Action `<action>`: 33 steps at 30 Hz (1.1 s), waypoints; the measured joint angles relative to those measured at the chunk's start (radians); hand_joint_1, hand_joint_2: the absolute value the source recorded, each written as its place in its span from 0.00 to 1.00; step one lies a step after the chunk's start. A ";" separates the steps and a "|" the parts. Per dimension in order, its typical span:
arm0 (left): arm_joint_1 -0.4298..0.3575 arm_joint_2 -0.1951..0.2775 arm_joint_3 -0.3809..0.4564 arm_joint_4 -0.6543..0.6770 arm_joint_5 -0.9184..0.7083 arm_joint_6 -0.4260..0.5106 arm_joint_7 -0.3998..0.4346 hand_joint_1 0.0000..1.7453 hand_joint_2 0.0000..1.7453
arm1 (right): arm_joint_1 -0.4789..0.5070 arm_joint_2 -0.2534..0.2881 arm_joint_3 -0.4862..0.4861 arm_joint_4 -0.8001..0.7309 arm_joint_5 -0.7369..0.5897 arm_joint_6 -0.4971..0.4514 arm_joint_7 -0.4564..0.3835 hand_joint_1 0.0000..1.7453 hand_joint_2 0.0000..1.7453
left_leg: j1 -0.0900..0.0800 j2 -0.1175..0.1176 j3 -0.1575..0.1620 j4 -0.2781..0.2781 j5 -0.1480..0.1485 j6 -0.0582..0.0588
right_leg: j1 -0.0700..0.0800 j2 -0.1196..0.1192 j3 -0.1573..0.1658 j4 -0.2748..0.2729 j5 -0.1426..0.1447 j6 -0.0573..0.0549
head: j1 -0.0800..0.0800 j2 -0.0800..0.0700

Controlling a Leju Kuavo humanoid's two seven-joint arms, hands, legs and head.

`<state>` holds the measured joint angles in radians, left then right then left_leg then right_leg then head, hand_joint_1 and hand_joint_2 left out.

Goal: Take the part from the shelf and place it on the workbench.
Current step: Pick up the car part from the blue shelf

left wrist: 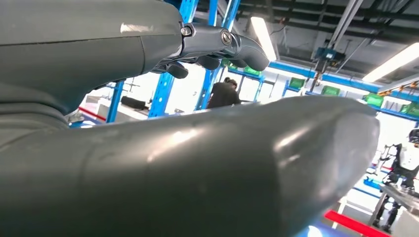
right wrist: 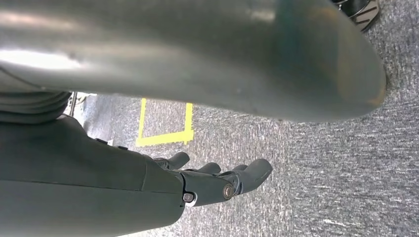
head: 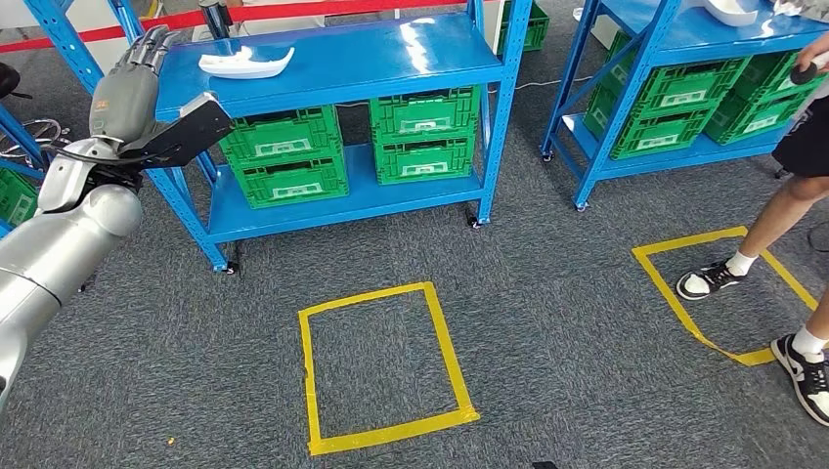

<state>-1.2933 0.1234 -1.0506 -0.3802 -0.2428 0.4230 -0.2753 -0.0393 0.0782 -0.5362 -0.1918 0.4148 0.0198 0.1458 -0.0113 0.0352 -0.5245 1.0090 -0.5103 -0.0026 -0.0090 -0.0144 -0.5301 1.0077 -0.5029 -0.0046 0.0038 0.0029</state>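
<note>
Left arm: the shiny silver left arm is closest to the head camera, low in the corner, and it reaches up beside the near blue metal shelf.
Left hand: the grey left hand is raised next to the end of the near blue metal shelf's top board. Its dark fingers point up and lie a little apart, and it holds nothing. In the left wrist view the fingers curl loosely under bright ceiling lights.
Part: the white curved plastic part lies flat on the top board of the near blue metal shelf, close to the left hand but not touching it.
Right hand: the dark grey right hand hangs over the grey carpet. Its fingers are loosely bent and apart, with nothing in them.
Crates: four green plastic crates sit in two stacks on the low board of the near blue metal shelf. Each has a white label, but the writing is too small to read.
Floor square: a square of yellow tape is stuck on the grey carpet in front of the near blue metal shelf.
Second shelf: another blue shelf with more green crates stands beside the near blue metal shelf.
Person: a person's legs in black and white shoes stand by the second shelf, one foot inside another yellow tape square.
Red strip: a red band runs behind the near blue metal shelf.
</note>
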 joint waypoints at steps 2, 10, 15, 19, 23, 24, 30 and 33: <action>-0.003 -0.005 0.009 -0.004 -0.017 -0.002 0.000 0.00 0.00 | -0.001 0.003 -0.004 0.000 -0.002 -0.001 -0.002 0.00 0.00 | 0.002 0.000 0.002 -0.012 0.002 0.012 | 0.000 0.000 -0.002 0.009 0.011 0.008 | 0.000 0.000; -0.002 -0.017 0.054 -0.012 -0.063 -0.008 -0.004 0.00 0.00 | 0.003 0.004 -0.009 0.000 0.004 0.006 -0.010 0.00 0.00 | 0.021 0.001 0.029 -0.025 -0.006 0.015 | -0.018 0.009 -0.201 0.254 -0.023 0.038 | 0.005 0.000; 0.003 -0.018 0.069 -0.012 -0.072 -0.018 -0.002 0.00 0.00 | 0.001 0.010 -0.009 0.005 0.007 0.007 -0.009 0.00 0.00 | 0.030 0.004 0.051 -0.014 -0.045 -0.027 | -0.021 -0.011 -0.141 0.031 0.088 0.036 | 0.006 0.000; 0.004 -0.016 0.087 -0.017 -0.085 -0.026 -0.003 0.00 0.00 | 0.001 0.010 -0.010 0.007 0.014 0.007 -0.004 0.00 0.00 | 0.031 -0.006 0.028 0.055 -0.033 -0.054 | -0.020 -0.001 -0.116 0.029 0.061 -0.010 | 0.000 0.000; 0.014 -0.010 0.108 -0.016 -0.098 -0.025 -0.003 0.00 0.00 | -0.001 0.010 -0.010 0.007 0.016 0.007 -0.001 0.00 0.00 | 0.030 -0.027 -0.149 0.276 -0.084 -0.055 | -0.017 0.024 -0.061 0.017 0.024 -0.027 | -0.004 0.000; 0.018 -0.008 0.111 -0.015 -0.101 -0.026 -0.003 0.00 0.00 | 0.000 0.010 -0.010 0.007 0.016 0.007 0.000 0.00 0.00 | 0.028 -0.028 -0.184 0.292 -0.110 -0.051 | -0.014 0.030 -0.043 0.016 0.011 -0.029 | -0.004 0.000; 0.030 0.008 0.120 -0.007 -0.107 -0.030 -0.006 0.00 0.00 | 0.002 0.015 -0.011 0.013 0.016 0.007 0.000 0.00 0.00 | -0.006 -0.042 -0.205 0.026 0.139 0.001 | -0.001 0.053 0.057 0.007 -0.078 -0.023 | -0.006 0.000; 0.025 0.010 0.127 -0.012 -0.109 -0.033 -0.007 0.00 0.00 | 0.000 0.013 -0.011 0.015 0.016 0.008 0.000 0.00 0.00 | -0.005 -0.050 -0.171 0.000 0.150 0.011 | 0.004 0.056 0.072 0.033 -0.068 -0.011 | -0.007 0.000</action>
<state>-1.2681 0.1338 -0.9237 -0.3918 -0.3513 0.3902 -0.2824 -0.0390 0.0909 -0.5474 -0.1772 0.4311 0.0276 0.1462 -0.0163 -0.0147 -0.6950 1.0086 -0.3599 0.0081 -0.0048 0.0411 -0.4584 1.0407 -0.5711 -0.0156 -0.0035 0.0030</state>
